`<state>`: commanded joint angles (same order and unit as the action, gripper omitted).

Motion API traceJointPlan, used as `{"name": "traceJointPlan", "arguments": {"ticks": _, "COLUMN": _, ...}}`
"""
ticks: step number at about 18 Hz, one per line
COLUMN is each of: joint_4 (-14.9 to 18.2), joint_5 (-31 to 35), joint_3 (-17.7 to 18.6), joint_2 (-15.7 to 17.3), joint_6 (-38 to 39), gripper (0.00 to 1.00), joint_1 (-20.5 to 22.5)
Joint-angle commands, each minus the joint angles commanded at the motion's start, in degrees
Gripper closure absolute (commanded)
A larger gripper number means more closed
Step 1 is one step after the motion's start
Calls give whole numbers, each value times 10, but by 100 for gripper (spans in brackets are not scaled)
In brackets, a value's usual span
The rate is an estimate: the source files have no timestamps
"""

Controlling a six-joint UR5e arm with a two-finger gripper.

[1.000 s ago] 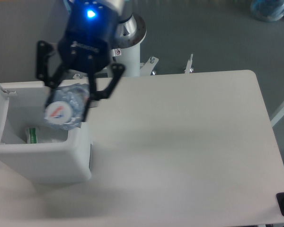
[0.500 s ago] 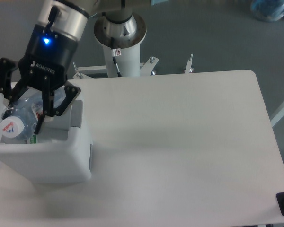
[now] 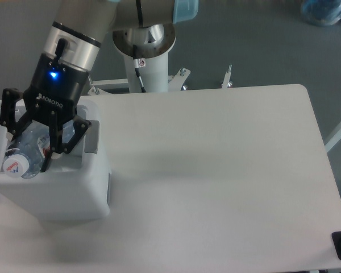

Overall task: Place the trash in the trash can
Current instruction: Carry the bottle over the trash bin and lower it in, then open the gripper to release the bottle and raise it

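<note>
Clear plastic bottle (image 3: 24, 153), clamped in the gripper (image 3: 31, 149) over the trash can (image 3: 74, 190); if released off-centre, lodging on the rim is risked.

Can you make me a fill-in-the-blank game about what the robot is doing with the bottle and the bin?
1. The tool is holding a clear plastic ____.
2. The bottle hangs over the open white ____.
3. The trash can stands at the table's ____ side in the picture.
4. The light on the tool glows ____.

Missing words: bottle; trash can; left; blue
</note>
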<state>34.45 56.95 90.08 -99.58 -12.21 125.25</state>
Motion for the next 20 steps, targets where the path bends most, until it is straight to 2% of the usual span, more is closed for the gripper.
{"name": "traceJointPlan", "arguments": {"ticks": 1, "joint_4": 0, "joint_5": 0, "joint_3": 7, "joint_2": 1, "joint_6": -7, "gripper": 16, "joint_1": -1}}
{"name": "traceJointPlan", "arguments": {"ticks": 3, "joint_4": 1, "joint_5": 0, "joint_3": 14, "joint_2": 4, "joint_6": -8, "gripper": 4, "joint_1": -1}}
{"name": "traceJointPlan", "arguments": {"ticks": 4, "joint_4": 1, "joint_5": 1, "joint_3": 16, "joint_2": 5, "joint_6": -8, "gripper": 1, "joint_1": -1}}
{"name": "traceJointPlan", "arguments": {"ticks": 9, "joint_4": 4, "joint_5": 11, "joint_3": 19, "joint_2": 16, "joint_6": -10, "gripper": 0, "joint_1": 6}}
{"name": "traceJointPlan", "arguments": {"ticks": 12, "joint_4": 4, "joint_5": 110, "joint_3": 3, "joint_2": 26, "joint_6": -17, "gripper": 0, "joint_1": 42}}
{"name": "traceJointPlan", "arguments": {"ticks": 15, "joint_4": 11, "joint_5": 156, "joint_3": -9, "joint_2": 26, "joint_6": -126, "gripper": 0, "joint_1": 77}}
{"name": "traceJointPlan", "arguments": {"ticks": 18, "joint_4": 43, "joint_5": 170, "joint_3": -20, "joint_2": 24, "joint_6": -181, "gripper": 0, "joint_1": 96}}
{"name": "traceJointPlan", "arguments": {"ticks": 20, "joint_4": 50, "joint_5": 213, "joint_3": -17, "joint_2": 22, "joint_6": -234, "gripper": 0, "joint_1": 105}}
